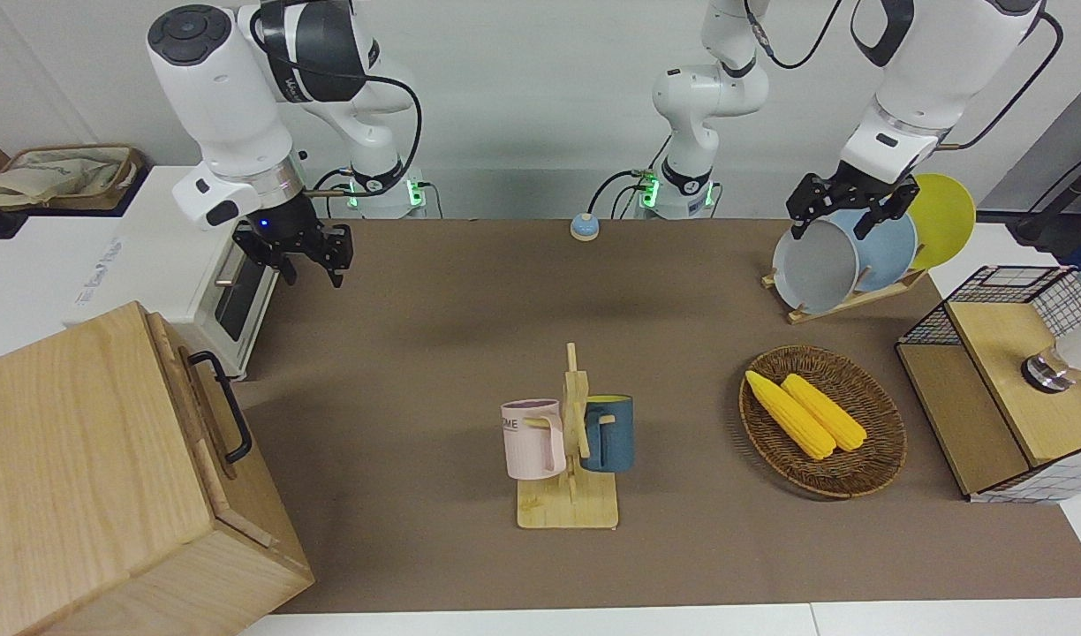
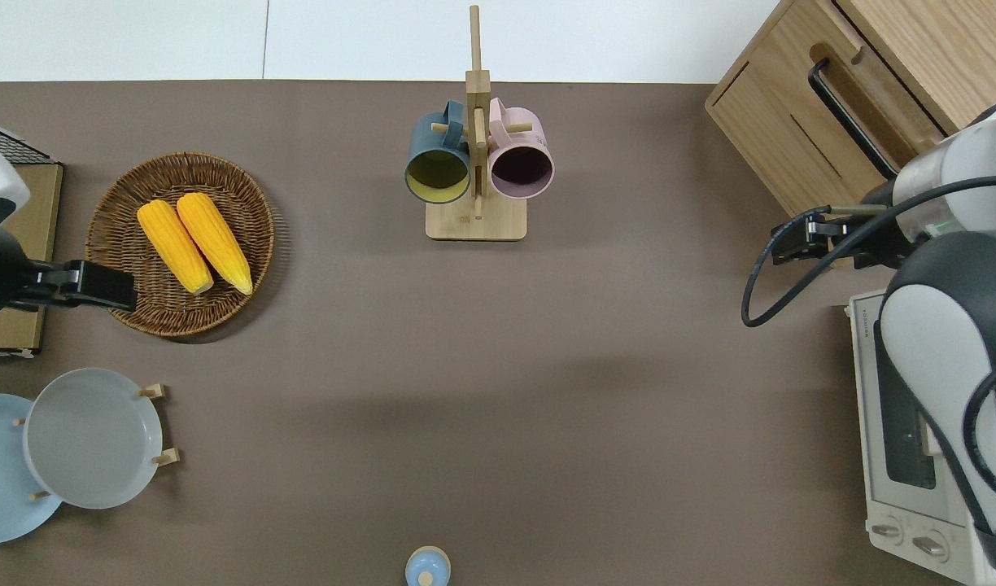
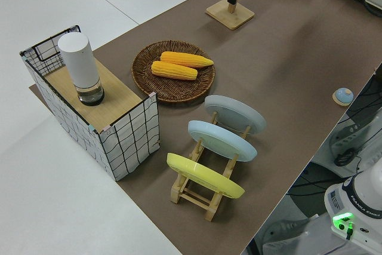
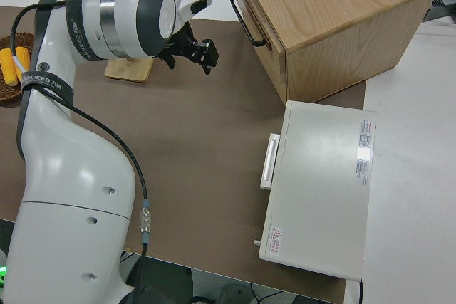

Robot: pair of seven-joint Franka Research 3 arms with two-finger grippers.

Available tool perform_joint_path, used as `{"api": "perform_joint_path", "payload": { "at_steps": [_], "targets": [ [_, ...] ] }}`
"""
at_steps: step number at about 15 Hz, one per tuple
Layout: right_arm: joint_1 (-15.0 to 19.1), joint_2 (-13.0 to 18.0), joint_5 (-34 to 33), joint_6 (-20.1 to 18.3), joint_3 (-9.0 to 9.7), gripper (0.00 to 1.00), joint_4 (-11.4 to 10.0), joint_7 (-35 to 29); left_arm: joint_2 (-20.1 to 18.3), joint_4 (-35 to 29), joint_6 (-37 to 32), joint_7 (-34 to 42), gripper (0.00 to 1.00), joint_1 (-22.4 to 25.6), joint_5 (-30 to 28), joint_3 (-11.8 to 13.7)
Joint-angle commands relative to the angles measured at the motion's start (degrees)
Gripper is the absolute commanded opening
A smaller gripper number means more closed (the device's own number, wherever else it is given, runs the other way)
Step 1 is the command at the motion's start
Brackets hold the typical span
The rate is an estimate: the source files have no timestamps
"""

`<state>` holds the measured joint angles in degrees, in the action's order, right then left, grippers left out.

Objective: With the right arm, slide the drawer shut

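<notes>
The drawer (image 1: 207, 415) is the top tray of the pale wood cabinet (image 1: 81, 477) at the right arm's end of the table. It is pushed in, with its front about level with the cabinet face. Its black loop handle (image 2: 846, 112) also shows in the right side view (image 4: 246, 18). My right gripper (image 1: 311, 265) is open and empty. In the overhead view it (image 2: 795, 242) hangs over the brown mat, between the cabinet's corner and the toaster oven, touching neither. The left arm is parked, its gripper (image 1: 830, 223) open.
A white toaster oven (image 2: 905, 456) stands nearer to the robots than the cabinet. A wooden mug rack (image 1: 569, 450) with two mugs stands mid-table. A basket with corn (image 1: 823, 420), a plate rack (image 1: 850, 256) and a wire-mesh box (image 1: 1009, 380) are at the left arm's end.
</notes>
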<state>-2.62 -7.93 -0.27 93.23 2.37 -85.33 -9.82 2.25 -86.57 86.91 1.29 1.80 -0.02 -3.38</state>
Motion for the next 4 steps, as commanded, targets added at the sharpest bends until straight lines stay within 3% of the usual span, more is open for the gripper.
{"api": "perform_joint_path", "payload": {
  "at_steps": [1,4],
  "targets": [
    [0.07,0.46,-0.26,-1.21,0.18,0.985,0.69,1.38,0.65,1.49,-1.13,0.56,0.99,0.31,0.98,-0.40],
    [0.16,0.46,-0.96,-2.08,0.27,0.985,1.12,1.56,0.65,1.49,-1.13,0.56,0.99,0.31,0.98,-0.40]
  ]
}}
